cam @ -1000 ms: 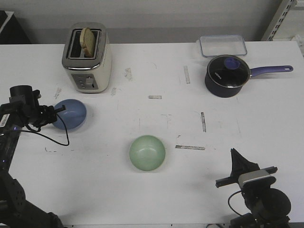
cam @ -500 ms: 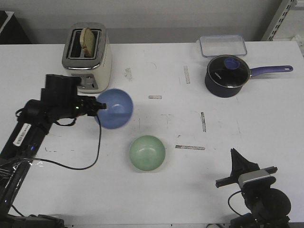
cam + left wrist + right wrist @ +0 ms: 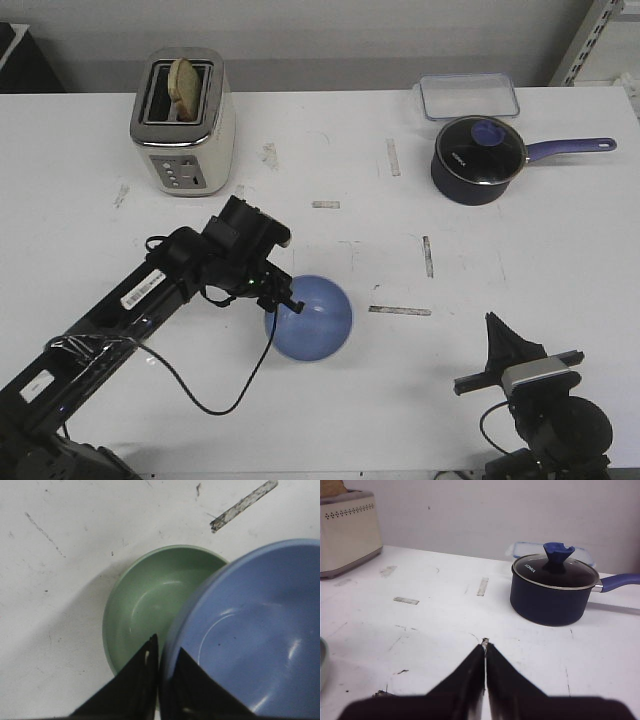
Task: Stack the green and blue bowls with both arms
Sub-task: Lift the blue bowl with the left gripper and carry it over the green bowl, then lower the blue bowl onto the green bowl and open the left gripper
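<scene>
Left arm (image 3: pixel 150 290) reaches diagonally across the white counter (image 3: pixel 360 180), its jaws (image 3: pixel 283 302) pinched tight on the rim of the blue bowl (image 3: pixel 312 318). Front view: blue bowl sits near counter centre and hides the green bowl completely. Left wrist view: the blue bowl (image 3: pixel 250 635) overlaps the green bowl (image 3: pixel 150 605), one finger inside the blue rim, one outside it over the green bowl's hollow; can't tell whether blue is seated in green or held just above it. Right jaws (image 3: pixel 503 352) are at the near right counter edge, pressed together with nothing between them, well apart from both bowls. Toaster (image 3: pixel 182 120) at far left, navy saucepan (image 3: pixel 480 158) at far right with clear container (image 3: pixel 470 96) behind it.
</scene>
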You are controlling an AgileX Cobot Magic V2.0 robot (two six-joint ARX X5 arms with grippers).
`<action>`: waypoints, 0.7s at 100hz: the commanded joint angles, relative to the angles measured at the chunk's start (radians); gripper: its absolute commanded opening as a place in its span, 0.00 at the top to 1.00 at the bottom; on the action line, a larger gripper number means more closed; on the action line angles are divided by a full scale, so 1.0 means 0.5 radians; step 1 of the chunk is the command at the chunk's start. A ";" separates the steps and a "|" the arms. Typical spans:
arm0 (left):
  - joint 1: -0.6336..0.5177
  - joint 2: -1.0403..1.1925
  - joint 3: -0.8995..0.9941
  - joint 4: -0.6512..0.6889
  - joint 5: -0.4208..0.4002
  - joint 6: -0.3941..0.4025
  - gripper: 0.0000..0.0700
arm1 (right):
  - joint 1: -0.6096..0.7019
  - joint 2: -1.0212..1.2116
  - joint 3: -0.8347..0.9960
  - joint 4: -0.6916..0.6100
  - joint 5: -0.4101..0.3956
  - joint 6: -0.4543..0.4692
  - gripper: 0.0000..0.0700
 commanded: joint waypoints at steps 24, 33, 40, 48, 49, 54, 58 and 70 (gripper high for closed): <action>-0.011 0.195 0.029 0.009 -0.124 0.034 1.00 | 0.004 0.002 0.008 0.018 -0.006 -0.007 1.00; -0.017 0.201 0.029 0.018 -0.117 0.034 1.00 | 0.004 0.002 0.008 0.018 -0.005 -0.007 1.00; -0.027 0.201 0.029 0.044 -0.113 0.031 1.00 | 0.004 0.002 0.008 0.018 -0.005 -0.007 1.00; -0.033 0.201 0.029 0.056 -0.111 0.029 0.98 | 0.004 0.002 0.008 0.018 -0.006 -0.007 1.00; -0.033 0.201 0.029 0.056 -0.111 0.029 0.97 | 0.004 0.002 0.008 0.018 -0.005 -0.007 1.00; -0.033 0.201 0.029 0.056 -0.111 0.030 0.83 | 0.004 0.002 0.008 0.018 -0.005 -0.007 1.00; -0.033 0.201 0.029 0.056 -0.111 0.029 0.71 | 0.004 0.002 0.008 0.019 -0.005 -0.007 1.00; -0.033 0.200 0.030 0.047 -0.111 0.029 0.31 | 0.004 0.002 0.008 0.020 -0.005 -0.007 1.00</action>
